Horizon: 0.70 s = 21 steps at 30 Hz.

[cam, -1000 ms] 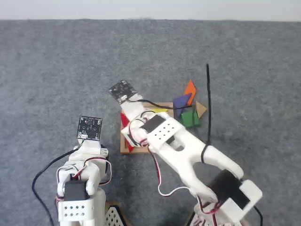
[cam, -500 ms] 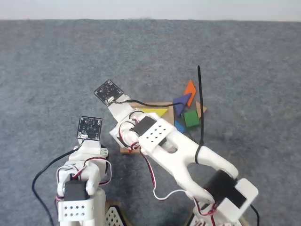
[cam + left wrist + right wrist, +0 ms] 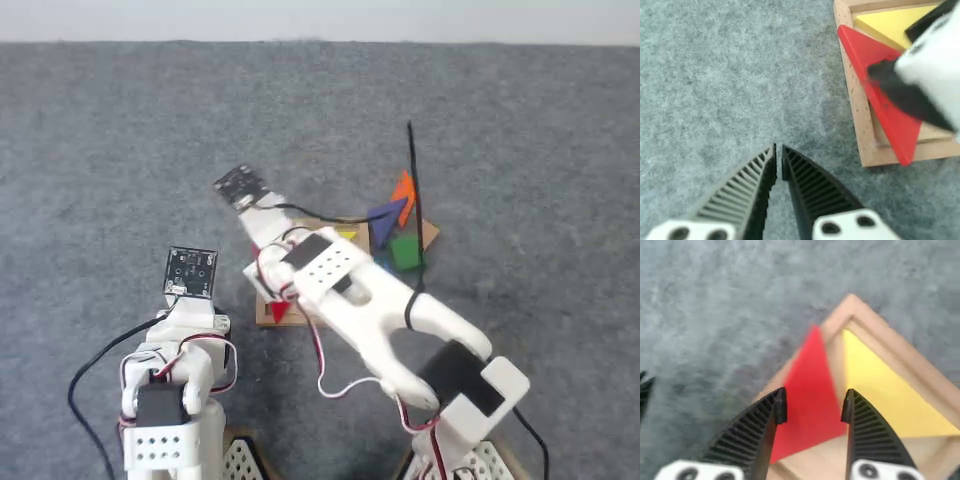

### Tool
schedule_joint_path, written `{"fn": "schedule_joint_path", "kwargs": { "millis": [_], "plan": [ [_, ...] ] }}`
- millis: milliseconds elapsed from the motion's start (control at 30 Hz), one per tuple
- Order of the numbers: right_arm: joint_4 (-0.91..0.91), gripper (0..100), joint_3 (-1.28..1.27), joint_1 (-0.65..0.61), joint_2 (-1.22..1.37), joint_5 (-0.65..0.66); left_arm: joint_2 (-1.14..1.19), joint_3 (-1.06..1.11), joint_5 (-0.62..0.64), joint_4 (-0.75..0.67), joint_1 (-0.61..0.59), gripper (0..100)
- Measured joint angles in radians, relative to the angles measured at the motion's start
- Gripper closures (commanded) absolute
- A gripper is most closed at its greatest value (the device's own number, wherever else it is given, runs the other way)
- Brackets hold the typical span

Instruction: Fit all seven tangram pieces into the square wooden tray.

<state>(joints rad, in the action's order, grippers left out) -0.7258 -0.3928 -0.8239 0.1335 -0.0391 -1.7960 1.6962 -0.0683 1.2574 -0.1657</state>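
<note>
Me w/ two arms on the grey counter (image 3: 120,130), R one over the tray corner.

Counter surface is fuzzy grey felt-like stuff all round, w/ a pale wall strip (image 3: 320,20) along its far edge. Square wooden tray (image 3: 860,130) lies mid-counter. My right end effector (image 3: 815,407) hangs over its corner w/ fingers apart, one on either side of the red triangle (image 3: 810,390). That piece sits tilted across the tray's rim, not flat inside. Yellow triangle (image 3: 880,390) lies flat in the tray beside it. Orange piece (image 3: 404,187), purple piece (image 3: 385,215) and green piece (image 3: 404,252) are bunched at the tray's opposite side. My left end effector (image 3: 779,152) is low over bare felt near the tray, fingers together bar a sliver.
</note>
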Motion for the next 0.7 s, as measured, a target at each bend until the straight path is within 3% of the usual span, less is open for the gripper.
{"fn": "schedule_joint_path", "kwargs": {
  "millis": [167,700],
  "plan": [
    [0.000,82.3,0.000,0.040,0.005,-0.009,0.000,0.000,0.000,0.000,0.002,98],
    [0.000,82.3,0.014,-0.052,0.035,-0.011,0.000,0.000,0.000,0.000,0.002,98]
  ]
}}
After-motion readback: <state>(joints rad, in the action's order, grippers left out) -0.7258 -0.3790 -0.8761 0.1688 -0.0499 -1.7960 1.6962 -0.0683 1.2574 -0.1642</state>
